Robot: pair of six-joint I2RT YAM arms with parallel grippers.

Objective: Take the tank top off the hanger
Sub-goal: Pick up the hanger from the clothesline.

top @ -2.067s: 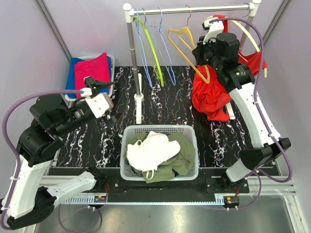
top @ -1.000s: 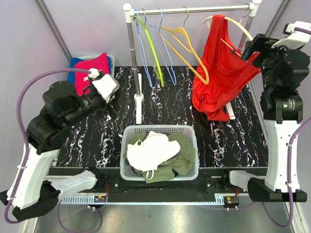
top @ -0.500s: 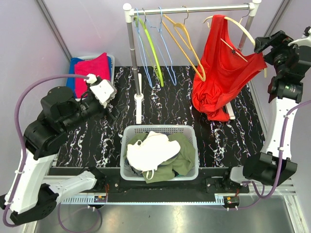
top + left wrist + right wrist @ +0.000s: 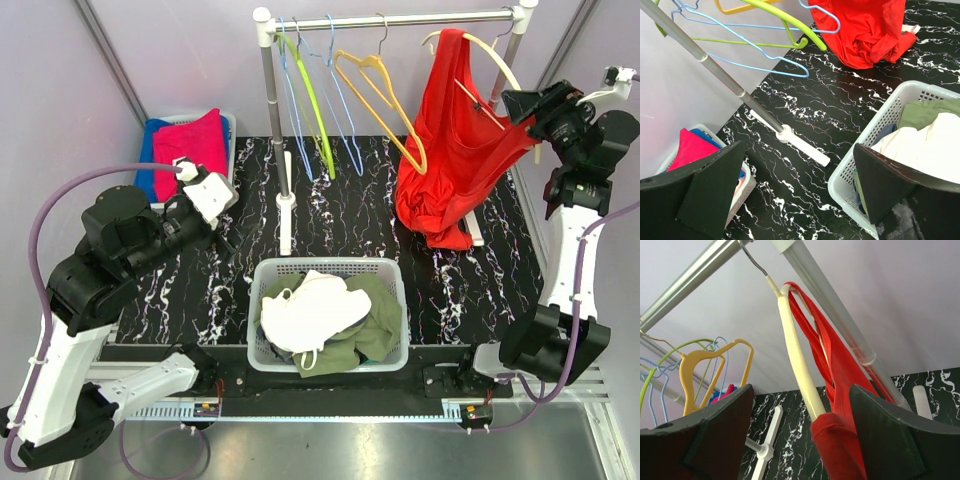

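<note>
The right gripper [image 4: 800, 392] stands with its jaws spread wide. The cream hanger [image 4: 796, 360] and the red tank top [image 4: 842, 450] show in the gap between the two fingers [image 4: 705, 435], and neither finger presses on them. In the right wrist view the hanger's arm slants down from its wire hook on the rail [image 4: 400, 19], with the red straps looped over its top. In the overhead view the gripper sits just beside the garment's right edge, high up at the hanger's shoulder; whether it touches the cloth cannot be told. The tank top hangs at the right end of the rail. Its long axis runs from the straps at the top down to the hem, which lies bunched on the black marbled table [image 4: 340, 220]. The left gripper [image 4: 799, 150] is also wide open and holds nothing, hovering over the table's left side between a pink cloth [image 4: 190, 145] and the laundry basket [image 4: 330, 264]. A yellow hanger [image 4: 686, 376] and a green hanger [image 4: 785, 18] hang bare farther left on the rail.
</note>
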